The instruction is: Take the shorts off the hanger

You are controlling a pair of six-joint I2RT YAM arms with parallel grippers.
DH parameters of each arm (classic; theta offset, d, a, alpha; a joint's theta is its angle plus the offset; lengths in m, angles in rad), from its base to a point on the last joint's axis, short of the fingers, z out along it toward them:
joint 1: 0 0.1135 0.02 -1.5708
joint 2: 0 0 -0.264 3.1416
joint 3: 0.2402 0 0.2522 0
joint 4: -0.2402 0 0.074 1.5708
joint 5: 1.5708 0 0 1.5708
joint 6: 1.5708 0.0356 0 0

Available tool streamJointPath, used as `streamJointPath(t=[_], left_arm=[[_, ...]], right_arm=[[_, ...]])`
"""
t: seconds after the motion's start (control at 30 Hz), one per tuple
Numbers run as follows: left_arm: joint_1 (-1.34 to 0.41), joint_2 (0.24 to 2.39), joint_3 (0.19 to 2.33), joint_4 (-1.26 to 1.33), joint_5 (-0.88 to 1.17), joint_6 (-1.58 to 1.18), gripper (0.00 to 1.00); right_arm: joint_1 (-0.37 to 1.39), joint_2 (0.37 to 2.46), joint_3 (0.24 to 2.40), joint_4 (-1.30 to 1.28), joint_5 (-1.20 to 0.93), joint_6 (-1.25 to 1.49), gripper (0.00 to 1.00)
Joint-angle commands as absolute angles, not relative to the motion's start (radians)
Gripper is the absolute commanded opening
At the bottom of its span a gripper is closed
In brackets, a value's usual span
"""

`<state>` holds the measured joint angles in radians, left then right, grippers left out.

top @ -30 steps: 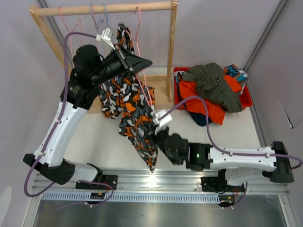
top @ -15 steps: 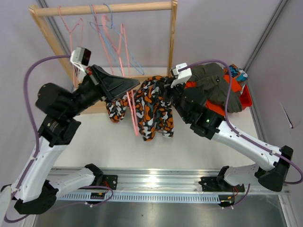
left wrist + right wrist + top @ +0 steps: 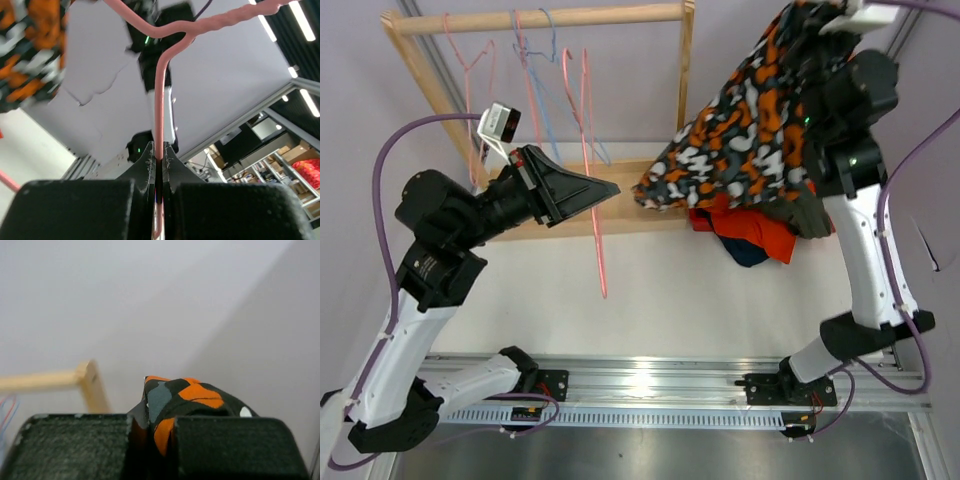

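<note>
Hauled up and rightward since the earlier frame: blotch-print shorts [image 3: 750, 130], now fully clear of the pink hanger [image 3: 596, 235] and draping down and left from the right gripper [image 3: 150, 422], clamped hard on a bunched fold. Left bare, that hanger, pinched by its wire in the clenched left gripper [image 3: 159, 159], sticking out above and below its tip. Looks like 1 pair freed; probably remaining: lowering it onto the pile of other pairs [image 3: 760, 235] beneath the right claw.

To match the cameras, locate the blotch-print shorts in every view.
Top: shorts hang upper right.
Left wrist: shorts blurred, upper left corner.
Right wrist: shorts bottom centre, pinched in right end effector.
Landmark: wooden rack, seen in top and right wrist views.
</note>
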<state>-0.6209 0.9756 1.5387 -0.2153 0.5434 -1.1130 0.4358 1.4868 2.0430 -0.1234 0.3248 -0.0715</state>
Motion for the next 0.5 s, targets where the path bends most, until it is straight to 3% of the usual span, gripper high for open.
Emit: streamJointPath(t=[0.0, 0.1, 0.23, 0.33, 0.43, 0.47], left_arm=[[-0.629, 0.974, 1.528, -0.256, 0.584, -1.022, 0.00], [-0.630, 0.983, 1.514, -0.250, 0.595, -0.999, 0.00], [-0.630, 1.029, 1.514, -0.239, 0.612, -0.971, 0.00], [-0.629, 1.078, 1.522, -0.210, 0.629, -0.959, 0.00], [-0.627, 1.176, 1.598, -0.212, 0.637, -0.928, 0.00], [-0.623, 1.208, 1.621, -0.219, 0.643, -0.919, 0.00]], right_arm=[[0.310, 1.624, 2.274, -0.161, 0.229, -0.074, 0.00], [0.223, 1.758, 2.414, -0.160, 0.204, -0.058, 0.00], [0.144, 1.876, 2.378, -0.089, 0.178, -0.020, 0.00], [0.111, 1.891, 2.223, -0.068, 0.149, 0.055, 0.00], [0.106, 1.855, 1.898, 0.039, 0.094, 0.161, 0.00], [0.104, 1.835, 1.820, 0.064, 0.072, 0.193, 0.04]])
